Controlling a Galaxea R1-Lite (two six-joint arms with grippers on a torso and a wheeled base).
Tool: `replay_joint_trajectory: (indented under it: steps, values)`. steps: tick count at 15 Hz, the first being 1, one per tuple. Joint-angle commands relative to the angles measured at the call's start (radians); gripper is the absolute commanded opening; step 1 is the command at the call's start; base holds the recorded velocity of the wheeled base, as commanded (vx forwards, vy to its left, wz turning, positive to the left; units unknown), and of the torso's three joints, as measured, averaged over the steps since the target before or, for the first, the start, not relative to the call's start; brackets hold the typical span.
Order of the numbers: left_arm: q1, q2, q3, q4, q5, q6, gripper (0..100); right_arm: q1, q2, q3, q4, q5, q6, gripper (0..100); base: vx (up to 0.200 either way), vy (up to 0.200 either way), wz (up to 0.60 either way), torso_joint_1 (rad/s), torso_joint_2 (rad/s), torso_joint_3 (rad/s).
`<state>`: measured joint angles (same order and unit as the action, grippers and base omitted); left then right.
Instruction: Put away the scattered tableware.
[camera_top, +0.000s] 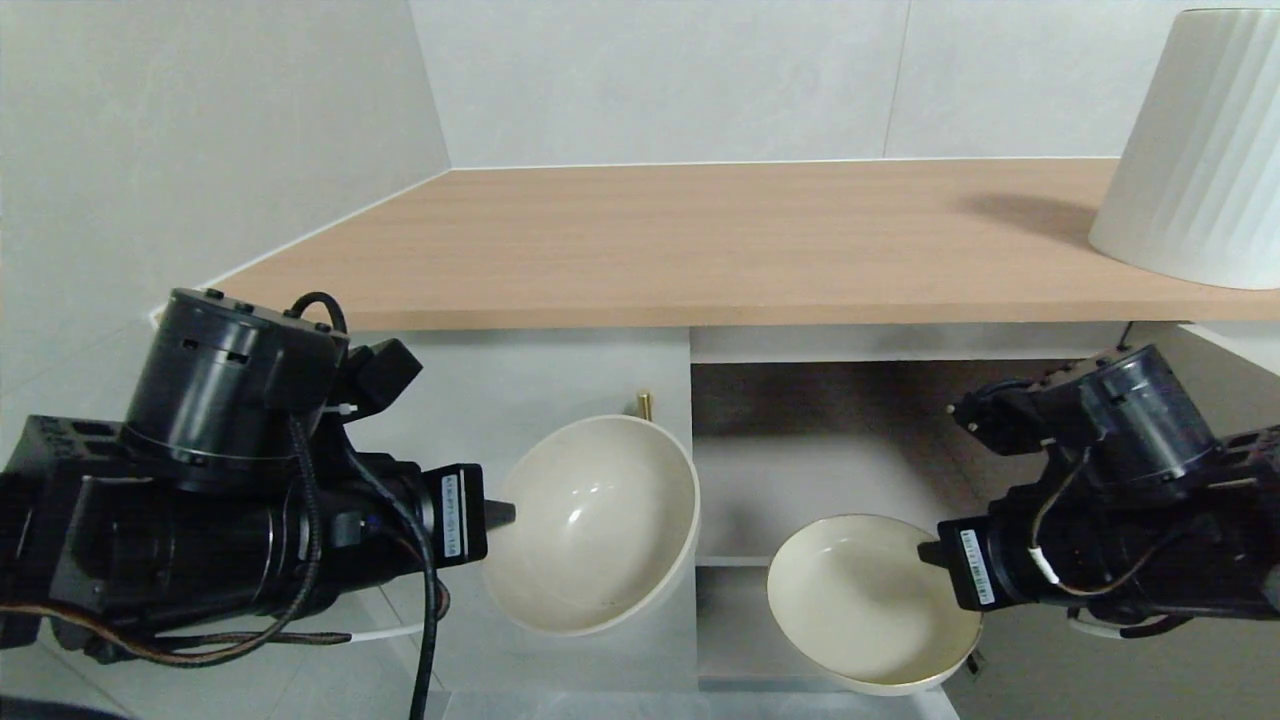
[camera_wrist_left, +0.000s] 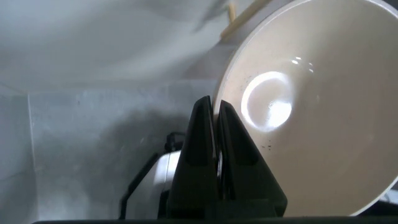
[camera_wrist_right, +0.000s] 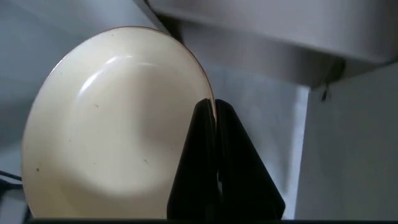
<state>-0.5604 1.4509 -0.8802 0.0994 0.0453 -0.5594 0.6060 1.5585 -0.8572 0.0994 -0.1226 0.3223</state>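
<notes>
Head view — bowl (camera_top: 600, 520) tipped steeply, plate (camera_top: 865, 600) flatter

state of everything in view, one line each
bowl: empty, tipped on its side, held by the rim
plate: empty, tilted, held by the rim
left gripper: shut on the bowl
right gripper: shut on the plate
cabinet: right side open
left door: shut
lamp: upright

Matte black arms (camera_top: 180, 400), looped cables (camera_top: 312, 520) (white labels (camera_top: 449, 515))
</notes>
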Motion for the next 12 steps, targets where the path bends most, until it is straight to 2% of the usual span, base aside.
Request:
replay_joint_trajectory:
  steps: [1,9,12]
  values:
    - [-0.003,0.028,0.003,0.000,0.001,-0.001,0,-0.003,0.138,0.003,-0.023,-0.002,0.004,0,0.000,0.000,0.00,0.000,0.00,0.000]
    - [-0.013,0.028,0.007,0.000,0.001,-0.001,0,-0.101,0.448,0.041,-0.414,-0.016,0.053,0,0.000,0.000,0.00,0.000,0.00,0.000]
    - [-0.016,0.029,0.009,0.000,0.001,0.001,0,-0.130,0.549,0.043,-0.566,-0.086,0.069,0,0.000,0.000,0.00,0.000,0.00,0.000]
